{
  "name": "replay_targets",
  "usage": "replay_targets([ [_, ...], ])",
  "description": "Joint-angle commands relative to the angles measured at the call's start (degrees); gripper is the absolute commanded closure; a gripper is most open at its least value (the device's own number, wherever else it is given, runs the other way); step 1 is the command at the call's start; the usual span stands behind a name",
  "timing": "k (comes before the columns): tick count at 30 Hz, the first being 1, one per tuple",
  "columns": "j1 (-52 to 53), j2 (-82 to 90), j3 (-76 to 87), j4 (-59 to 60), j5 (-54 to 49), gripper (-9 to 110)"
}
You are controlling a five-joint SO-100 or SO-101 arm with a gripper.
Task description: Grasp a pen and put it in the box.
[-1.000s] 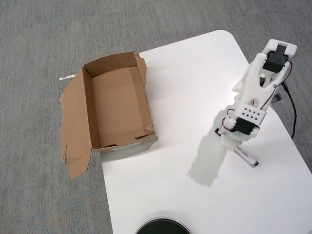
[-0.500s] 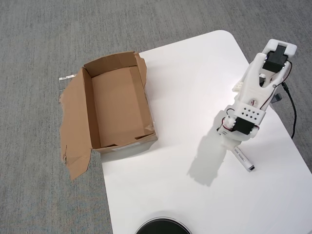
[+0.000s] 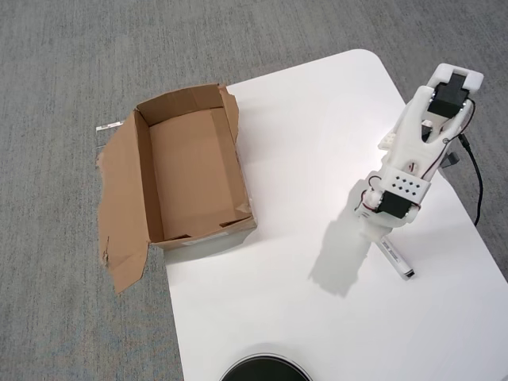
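Overhead view, single arm. Pen (image 3: 398, 260): one, white with a black tip at its lower-right end, lying on the white tabletop (image 3: 302, 135) right of centre; long axis runs diagonally from upper left to lower right, its upper end hidden beneath the arm's wrist. Pincer (image 3: 379, 232): one, pointing down directly over the pen's upper end, so the pen extends away from it toward lower right; the arm's own body covers the fingertips, and whether the jaws are spread or closed on the pen cannot be told. Box (image 3: 193, 171): one, brown cardboard, open and empty, flaps torn and splayed, sitting at the tabletop's left edge, well apart from the pen and to its left. Judgement: any carry must cross the bare tabletop leftward. Also present: one dark round object (image 3: 266, 370), partly cut off at the bottom edge.
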Motion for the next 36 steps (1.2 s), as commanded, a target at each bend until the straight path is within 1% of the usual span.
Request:
replay_targets([
  [1,-0.1,2.0,3.3,-6.7,0.5,86],
  [3,-0.2,1.8,4.7,-10.4,0.5,86],
  [6,-0.3,1.7,5.5,-12.9,0.5,86],
  [20,-0.6,1.6,5.7,-13.2,0.5,87],
  [23,-0.7,1.6,5.7,-13.2,0.5,92],
  [27,-0.8,1.6,5.7,-13.2,0.5,101],
  [36,-0.9,2.2,5.6,-13.1,-0.2,101],
])
